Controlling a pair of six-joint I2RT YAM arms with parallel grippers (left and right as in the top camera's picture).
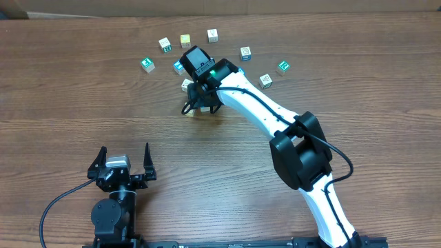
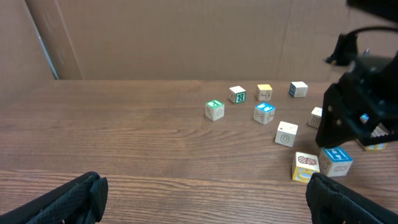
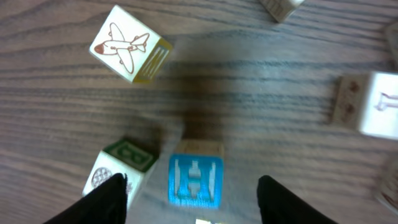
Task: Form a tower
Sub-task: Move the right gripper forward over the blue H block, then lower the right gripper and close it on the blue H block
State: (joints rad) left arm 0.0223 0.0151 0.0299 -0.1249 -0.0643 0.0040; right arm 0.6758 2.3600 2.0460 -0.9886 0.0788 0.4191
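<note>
A: Nearest first: the left hand?
B: At the near edge of the worktop. Jaws spread wide, nothing between them.
A: And the right hand?
B: Out mid-worktop, pointing down. Partly open. Its fingers stand either side of a blue cube with a gap on each side. No grip seen.
A: Beside it?
B: A green-topped cube just beside the blue one, close by one finger. An aeroplane cube lies apart, farther on.
A: The tower?
B: Cannot pick one out. The blue cube sits on the wood, one high. From overhead the hand hides that spot.
A: Farther?
B: Loose cubes in an arc beyond the hand, each apart from the next. Brown cardboard stands behind them.
</note>
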